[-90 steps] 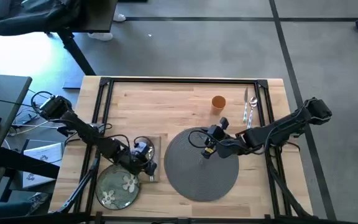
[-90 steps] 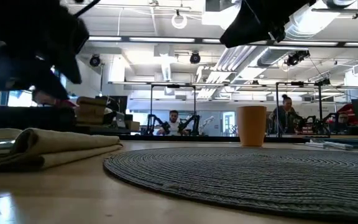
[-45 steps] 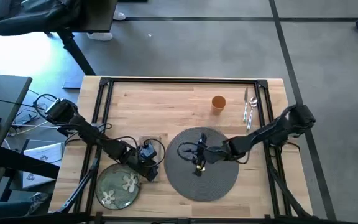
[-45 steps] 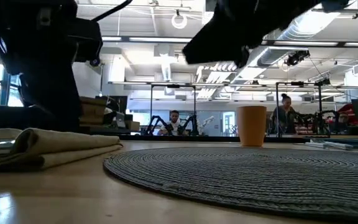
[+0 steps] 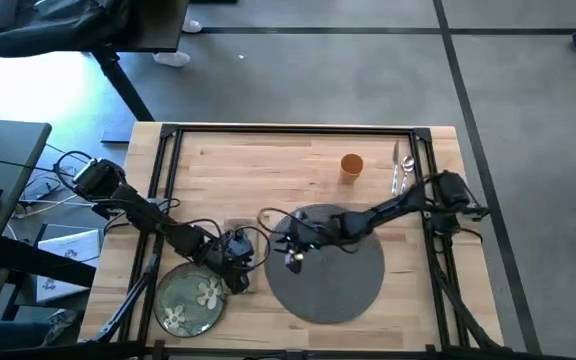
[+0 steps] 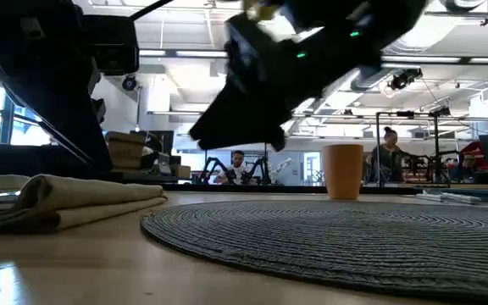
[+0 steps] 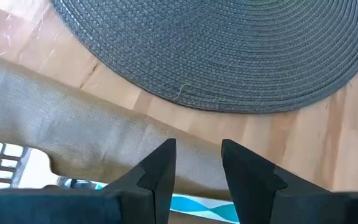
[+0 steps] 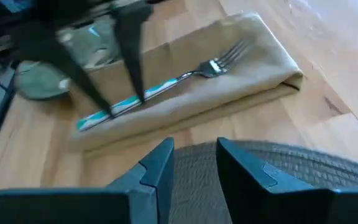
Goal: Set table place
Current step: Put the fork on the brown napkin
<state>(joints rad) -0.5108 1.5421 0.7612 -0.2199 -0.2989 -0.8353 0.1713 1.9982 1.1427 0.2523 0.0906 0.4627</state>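
**Placemat laid, both grippers near the napkin**

Placemat [image 5: 326, 262], round, dark grey and woven, lies on the front middle of the light-wood table [image 5: 268, 165]. Just beside its left edge sits the folded tan napkin [image 8: 185, 93], with a silver fork [image 8: 166, 84] lying along its top; the fork has a teal-and-white handle and its tines point away from the plate. The green plate with white flowers [image 5: 188, 300] rests at the table's front left corner, near the napkin and apart from the placemat. The small orange cup [image 5: 351, 166] stands upright behind the placemat toward the right, and more silver cutlery [image 5: 400, 172] lies just right of the cup by the black frame.

The left gripper [image 5: 236, 262] hangs over the napkin; in its wrist view the two dark fingers [image 7: 157, 171] stand a narrow gap apart with nothing between them, above the cloth at the placemat's rim. The right arm reaches across the table from the right side, and the right gripper [image 5: 293, 250] sits above the left part of the placemat, facing the napkin and fork. Its fingers [image 8: 160, 165] are likewise narrowly parted and hold nothing.

In the low view the cup stands beyond the placemat, and people show far back in the room behind
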